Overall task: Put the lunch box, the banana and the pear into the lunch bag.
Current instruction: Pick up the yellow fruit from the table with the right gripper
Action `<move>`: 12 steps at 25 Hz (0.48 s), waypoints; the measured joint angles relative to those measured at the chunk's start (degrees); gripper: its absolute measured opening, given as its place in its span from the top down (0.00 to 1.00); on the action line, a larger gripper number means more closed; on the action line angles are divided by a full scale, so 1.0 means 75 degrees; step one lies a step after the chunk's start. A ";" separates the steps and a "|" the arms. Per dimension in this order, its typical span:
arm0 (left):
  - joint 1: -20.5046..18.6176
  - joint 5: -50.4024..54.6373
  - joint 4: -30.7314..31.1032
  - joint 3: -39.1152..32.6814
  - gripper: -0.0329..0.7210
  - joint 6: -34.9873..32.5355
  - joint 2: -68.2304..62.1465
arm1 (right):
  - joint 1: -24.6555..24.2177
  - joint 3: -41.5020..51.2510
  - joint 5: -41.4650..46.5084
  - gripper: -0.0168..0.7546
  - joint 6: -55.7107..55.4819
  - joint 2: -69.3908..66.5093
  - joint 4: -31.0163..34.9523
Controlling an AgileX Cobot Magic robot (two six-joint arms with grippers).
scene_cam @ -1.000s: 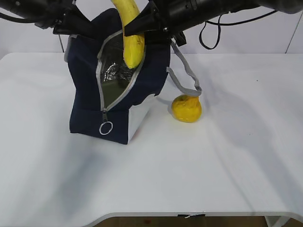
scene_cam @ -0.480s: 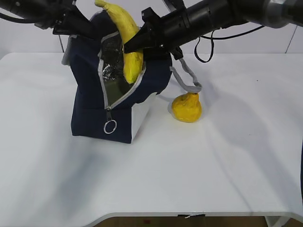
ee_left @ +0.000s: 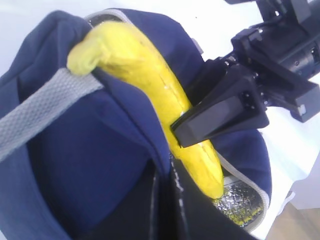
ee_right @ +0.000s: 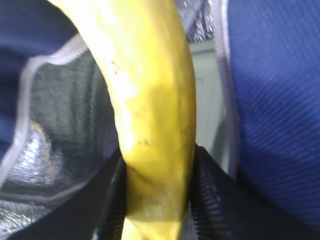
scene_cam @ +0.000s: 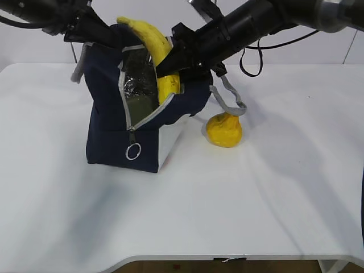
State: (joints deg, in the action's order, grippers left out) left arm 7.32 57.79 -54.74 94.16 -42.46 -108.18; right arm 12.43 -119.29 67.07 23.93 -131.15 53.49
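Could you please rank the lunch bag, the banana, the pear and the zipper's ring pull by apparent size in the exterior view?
1. lunch bag
2. banana, partly hidden inside the bag, so only its visible part counts
3. pear
4. ring pull

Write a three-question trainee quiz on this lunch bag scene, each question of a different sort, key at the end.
1. True or false: the right end effector is clamped on the banana.
2. Multiple choice: the pear is A) inside the bag, B) on the table right of the bag, C) in the left end effector.
3. Fill in: the lower end of the banana goes into the bag through its open ____.

Key
1. True; the pads press both sides of the banana in the right wrist view.
2. B; it sits under the hanging grey strap.
3. Zipper; silver lining shows behind it.
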 joint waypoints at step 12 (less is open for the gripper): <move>0.0000 0.0000 0.0000 0.0000 0.96 0.0000 0.0000 | 0.0000 0.0000 0.0126 0.62 -0.0150 0.0000 -0.0368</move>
State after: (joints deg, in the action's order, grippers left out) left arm 7.32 57.79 -54.74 94.16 -42.46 -108.18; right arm 12.43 -119.29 68.01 22.81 -131.15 50.73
